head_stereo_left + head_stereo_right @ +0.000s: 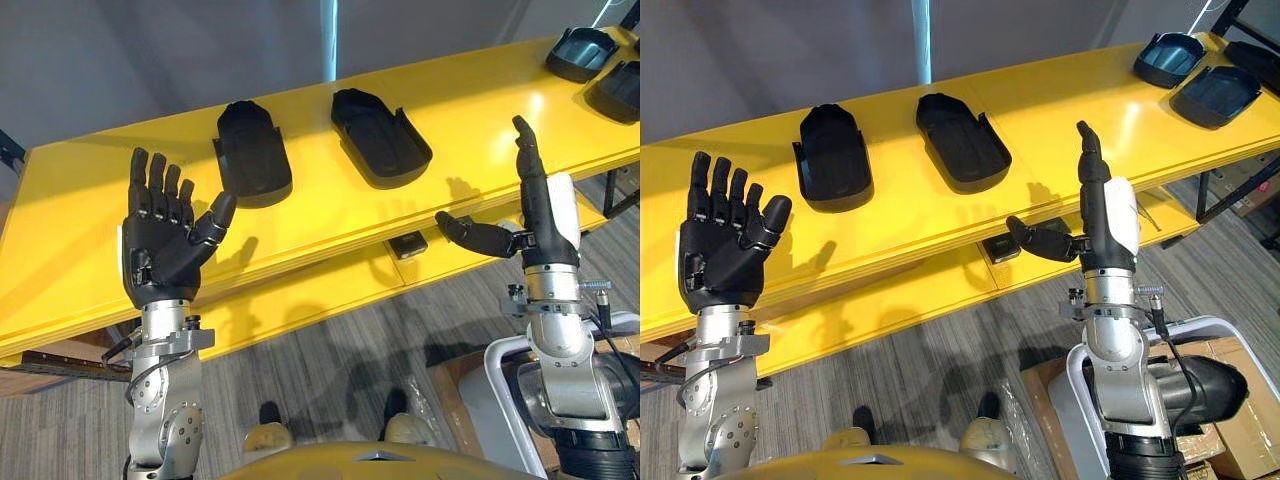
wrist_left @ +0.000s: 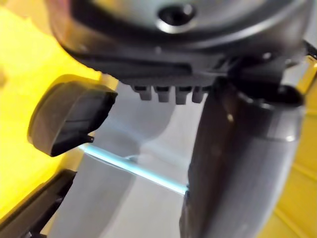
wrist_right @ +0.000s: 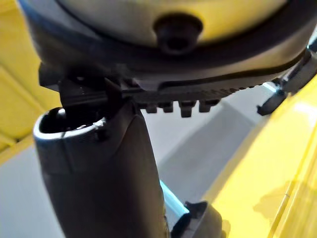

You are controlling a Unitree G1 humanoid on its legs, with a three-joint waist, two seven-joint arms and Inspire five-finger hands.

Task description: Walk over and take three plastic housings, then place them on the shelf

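Two black plastic housings lie on the yellow shelf top (image 1: 90,200): one (image 1: 252,152) with its hollow side up at the left of centre, one (image 1: 379,136) also with its hollow side up beside it. Two more housings (image 1: 582,52) (image 1: 617,92) sit at the far right end. My left hand (image 1: 165,235) is raised in front of the shelf's near edge, fingers straight, palm empty. My right hand (image 1: 535,215) is raised at the right, fingers straight up, thumb out to the side, holding nothing. The left housing (image 2: 69,116) shows past my left thumb in the left wrist view.
A lower yellow shelf board (image 1: 330,285) runs under the top one, with a small dark block (image 1: 408,244) on it. Cardboard boxes (image 1: 1230,400) stand on the grey floor at the lower right. A grey wall (image 1: 150,50) rises behind the shelf.
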